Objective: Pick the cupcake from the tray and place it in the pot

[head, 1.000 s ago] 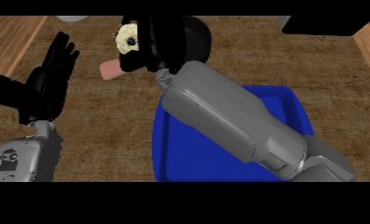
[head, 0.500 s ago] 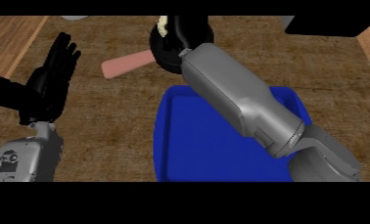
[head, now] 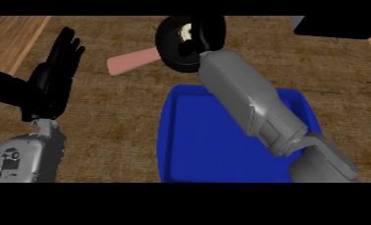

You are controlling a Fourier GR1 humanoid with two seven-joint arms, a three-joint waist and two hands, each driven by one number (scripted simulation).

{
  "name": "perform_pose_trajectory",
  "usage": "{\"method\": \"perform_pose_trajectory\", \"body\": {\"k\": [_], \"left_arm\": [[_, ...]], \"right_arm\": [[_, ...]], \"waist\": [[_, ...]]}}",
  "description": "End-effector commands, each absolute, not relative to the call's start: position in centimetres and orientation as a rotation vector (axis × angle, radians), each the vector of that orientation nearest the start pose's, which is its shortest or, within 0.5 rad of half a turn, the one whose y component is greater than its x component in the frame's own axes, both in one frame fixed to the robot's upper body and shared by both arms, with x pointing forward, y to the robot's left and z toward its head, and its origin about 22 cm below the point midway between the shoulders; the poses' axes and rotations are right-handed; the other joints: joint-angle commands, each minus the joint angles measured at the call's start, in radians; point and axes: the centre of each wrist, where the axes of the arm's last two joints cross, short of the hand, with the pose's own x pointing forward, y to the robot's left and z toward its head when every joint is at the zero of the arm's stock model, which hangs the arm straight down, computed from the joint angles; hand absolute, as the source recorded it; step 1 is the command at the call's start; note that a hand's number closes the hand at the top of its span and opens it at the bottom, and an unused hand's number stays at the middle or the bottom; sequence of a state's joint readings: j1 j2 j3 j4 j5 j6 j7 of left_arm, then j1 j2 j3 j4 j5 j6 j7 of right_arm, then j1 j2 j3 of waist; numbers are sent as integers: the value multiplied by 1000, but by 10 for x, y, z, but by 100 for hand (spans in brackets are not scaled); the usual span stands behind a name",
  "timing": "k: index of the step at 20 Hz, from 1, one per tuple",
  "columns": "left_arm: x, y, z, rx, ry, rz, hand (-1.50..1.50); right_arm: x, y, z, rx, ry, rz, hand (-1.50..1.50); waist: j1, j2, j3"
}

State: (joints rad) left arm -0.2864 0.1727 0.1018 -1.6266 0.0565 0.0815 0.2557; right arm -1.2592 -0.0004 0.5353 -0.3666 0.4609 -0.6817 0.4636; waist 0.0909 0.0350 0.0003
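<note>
A black pot (head: 176, 54) with a pink handle (head: 133, 62) stands at the far middle of the wooden counter. My right hand (head: 208, 31) is over the pot, its fingers curled round the cream-coloured cupcake (head: 185, 33), which shows only as a small pale patch. The hand and the pot are both black, so their outlines merge. The blue tray (head: 206, 148) lies nearer to me, partly under my right forearm, and nothing shows on its visible part. At the left edge my left hand (head: 52, 78) rests open, fingers up.
A dark object (head: 334, 25) sits at the far right corner. A lighter wooden strip (head: 20, 37) runs along the far left. Bare brown counter (head: 109, 111) lies between my left hand and the tray.
My right hand has shifted to the right with the cupcake and now sits over the pot. The pot and tray appear further right in view. The left hand has stayed where it was.
</note>
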Motion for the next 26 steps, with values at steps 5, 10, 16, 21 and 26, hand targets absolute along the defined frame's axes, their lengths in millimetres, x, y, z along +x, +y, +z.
{"method": "perform_pose_trajectory", "body": {"k": [5,10,16,21,26], "left_arm": [[294,264,97,115,-1641,-16,0],[298,257,87,124,-1654,3,0],[296,253,97,145,-1626,33,0],[296,274,102,163,-1625,46,0],[300,269,95,199,-1631,38,0]], "right_arm": [[432,-42,105,-656,-1627,531,-150],[432,-54,106,-502,-1764,279,-150],[439,-73,100,-324,-1787,121,-150],[451,-128,90,-283,-1799,129,-150],[459,-166,98,-236,-1807,149,-150]], "waist": [[17,2,2],[2,8,2],[-33,-12,2],[-52,-18,1],[-65,-22,0]]}}
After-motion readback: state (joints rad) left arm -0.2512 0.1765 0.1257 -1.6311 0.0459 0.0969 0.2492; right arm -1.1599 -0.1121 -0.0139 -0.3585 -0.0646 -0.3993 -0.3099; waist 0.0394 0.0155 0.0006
